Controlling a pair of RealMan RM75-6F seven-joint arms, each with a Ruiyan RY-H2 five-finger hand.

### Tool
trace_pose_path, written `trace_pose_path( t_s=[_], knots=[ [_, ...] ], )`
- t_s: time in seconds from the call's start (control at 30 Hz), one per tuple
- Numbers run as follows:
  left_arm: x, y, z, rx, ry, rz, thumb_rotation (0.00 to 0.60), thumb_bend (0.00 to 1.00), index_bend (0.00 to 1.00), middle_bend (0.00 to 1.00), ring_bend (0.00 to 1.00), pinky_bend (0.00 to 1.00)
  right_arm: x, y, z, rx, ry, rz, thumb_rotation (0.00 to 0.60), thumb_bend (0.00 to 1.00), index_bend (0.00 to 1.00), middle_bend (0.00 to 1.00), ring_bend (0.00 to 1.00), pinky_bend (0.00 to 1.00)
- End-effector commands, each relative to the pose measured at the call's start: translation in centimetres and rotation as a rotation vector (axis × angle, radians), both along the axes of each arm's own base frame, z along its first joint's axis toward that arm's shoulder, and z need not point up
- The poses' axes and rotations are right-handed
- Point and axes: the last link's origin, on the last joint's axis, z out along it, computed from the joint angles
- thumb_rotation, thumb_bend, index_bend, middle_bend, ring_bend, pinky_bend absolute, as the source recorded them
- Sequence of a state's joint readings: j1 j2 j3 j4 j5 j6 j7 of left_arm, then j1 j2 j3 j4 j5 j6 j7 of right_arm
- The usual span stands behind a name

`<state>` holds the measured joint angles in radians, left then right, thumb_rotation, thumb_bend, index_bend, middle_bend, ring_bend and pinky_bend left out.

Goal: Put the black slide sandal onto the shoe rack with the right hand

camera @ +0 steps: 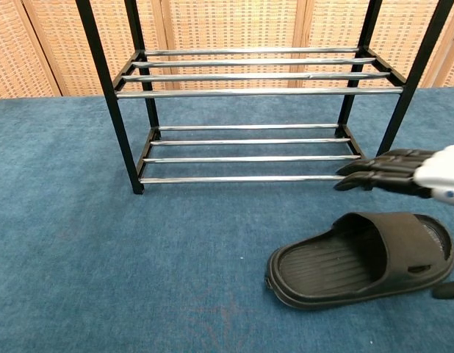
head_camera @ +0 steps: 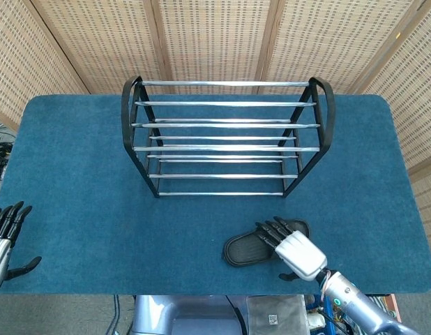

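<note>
The black slide sandal (head_camera: 247, 246) (camera: 344, 261) lies flat on the blue table cover, in front of the rack's right half. The shoe rack (head_camera: 226, 136) (camera: 249, 92), black frame with chrome bars, stands at the middle back with bare shelves. My right hand (head_camera: 292, 248) (camera: 403, 173) hovers flat over the sandal's strap end, fingers stretched out and apart, holding nothing. In the chest view it floats above the sandal without touching it. My left hand (head_camera: 5, 234) hovers above the table's front left corner, fingers spread, seen only in the head view.
The blue table cover (head_camera: 76, 181) runs wide on both sides of the rack. Woven screen panels (head_camera: 215, 35) stand behind the table. Clutter shows under the front edge (head_camera: 275, 314).
</note>
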<state>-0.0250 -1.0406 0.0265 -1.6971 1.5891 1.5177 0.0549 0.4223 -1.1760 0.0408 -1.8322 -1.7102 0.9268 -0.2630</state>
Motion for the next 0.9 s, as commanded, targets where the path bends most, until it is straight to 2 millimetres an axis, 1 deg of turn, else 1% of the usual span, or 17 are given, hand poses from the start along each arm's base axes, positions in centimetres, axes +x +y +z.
trace_pose_path(
  t_s=[0.03, 0.3, 0.53, 0.63, 0.83, 0.9],
  knots=[
    [-0.1, 0.1, 0.0, -0.003, -0.003, 0.003, 0.6, 0.19, 0.0, 0.0, 0.0, 0.0, 2.3, -1.2, -2.8, 0.034, 0.048, 0.011, 0.6, 0.0, 0.0, 0.0, 0.0, 0.0],
    [-0.2, 0.3, 0.1, -0.006, -0.011, 0.008, 0.6, 0.19, 0.0, 0.0, 0.0, 0.0, 2.9, -2.3, -6.0, 0.042, 0.119, -0.056, 0.6, 0.0, 0.0, 0.0, 0.0, 0.0],
    [-0.2, 0.3, 0.3, -0.003, -0.018, 0.009, 0.6, 0.19, 0.0, 0.0, 0.0, 0.0, 3.6, -2.7, -8.0, 0.059, 0.145, -0.116, 0.6, 0.0, 0.0, 0.0, 0.0, 0.0],
    [-0.3, 0.3, 0.4, -0.003, -0.021, 0.01, 0.6, 0.19, 0.0, 0.0, 0.0, 0.0, 3.8, -2.8, -8.6, 0.056, 0.163, -0.124, 0.6, 0.0, 0.0, 0.0, 0.0, 0.0],
    [-0.4, 0.4, 0.5, 0.0, -0.026, 0.014, 0.6, 0.19, 0.0, 0.0, 0.0, 0.0, 3.6, -3.2, -9.1, 0.039, 0.195, -0.14, 0.6, 0.01, 0.0, 0.04, 0.0, 0.0],
    [-0.4, 0.4, 0.6, -0.002, -0.027, 0.013, 0.6, 0.19, 0.0, 0.0, 0.0, 0.0, 3.4, -3.4, -9.2, 0.033, 0.202, -0.144, 0.6, 0.04, 0.0, 0.07, 0.0, 0.04]
  ],
)
